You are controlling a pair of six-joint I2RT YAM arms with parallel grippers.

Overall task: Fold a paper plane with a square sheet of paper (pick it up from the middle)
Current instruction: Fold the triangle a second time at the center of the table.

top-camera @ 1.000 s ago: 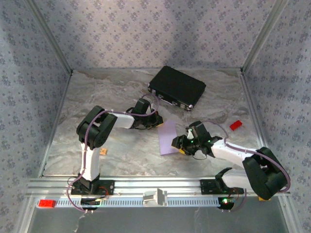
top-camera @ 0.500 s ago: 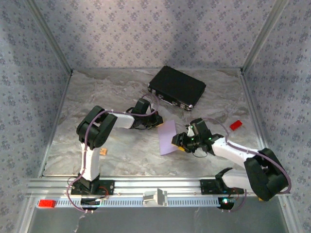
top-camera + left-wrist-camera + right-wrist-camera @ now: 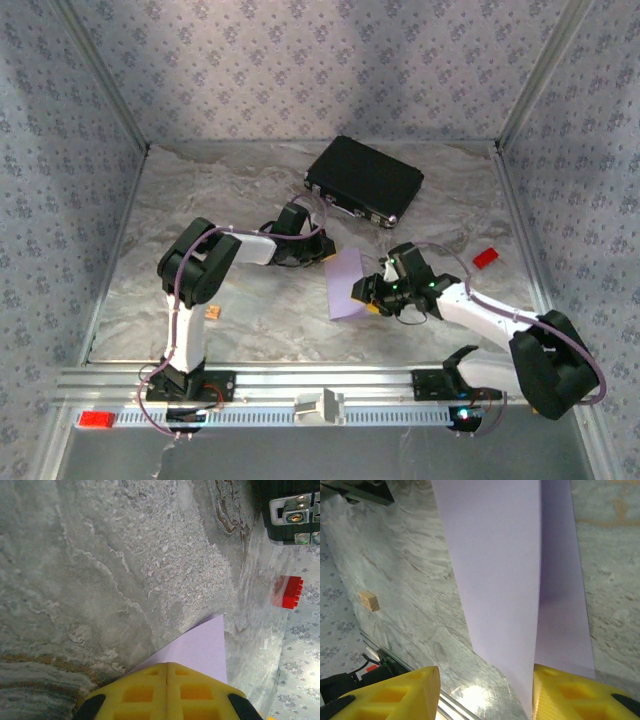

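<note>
The square sheet of paper (image 3: 344, 288), pale lilac, lies mid-table between both arms. My left gripper (image 3: 325, 252) is shut, its yellow fingertips (image 3: 166, 672) pressed together on top of the sheet's far corner (image 3: 202, 645). My right gripper (image 3: 366, 292) is open at the sheet's right side. In the right wrist view (image 3: 485, 680) a flap of the paper (image 3: 495, 565) stands up over the lower layer (image 3: 562, 600), and its raised edge runs down along the inner face of the right finger (image 3: 570, 692). The left finger (image 3: 395, 692) hangs over bare table.
A black case (image 3: 365, 180) lies at the back, its latch (image 3: 295, 510) near my left gripper. A red brick (image 3: 485, 257) sits by the right wall. A small tan block (image 3: 213, 313) lies near the left arm's base. Metal rails run along the near edge.
My right arm has shifted slightly, its elbow swinging right and the gripper creeping toward the paper. The left gripper and the sheet have stayed put.
</note>
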